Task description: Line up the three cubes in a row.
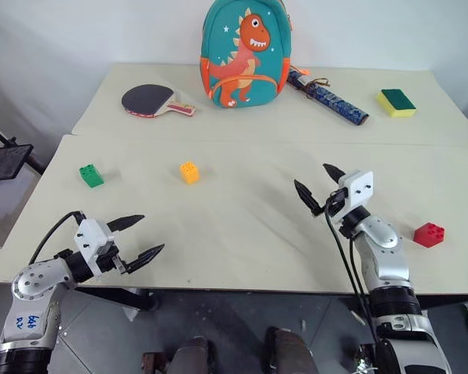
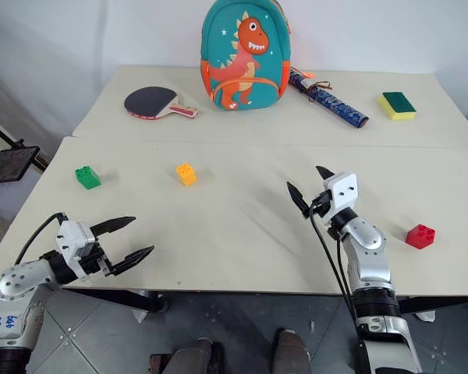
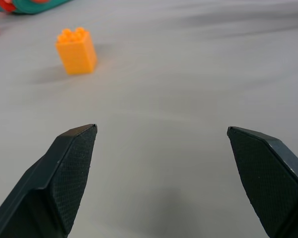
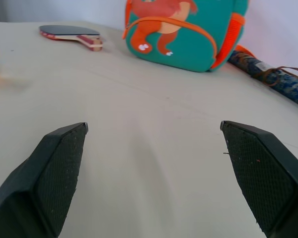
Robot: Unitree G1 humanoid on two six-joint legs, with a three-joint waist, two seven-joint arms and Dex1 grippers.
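Left gripper (image 1: 136, 236) and right gripper (image 1: 317, 185): spread wide, nothing held. Cubes scattered on the table (image 1: 242, 226): green (image 1: 91, 175), orange-yellow (image 1: 189, 172), red (image 1: 429, 234) near the edge, risking being knocked off.

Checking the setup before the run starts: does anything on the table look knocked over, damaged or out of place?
Nothing looks spilled or damaged. The small studded plastic bricks are just scattered: green and orange-yellow sit apart on the left, red far right near the front edge. All stand studs-up.

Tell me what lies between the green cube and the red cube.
The orange-yellow cube and right gripper sit between green cube and red cube in the left eye view.
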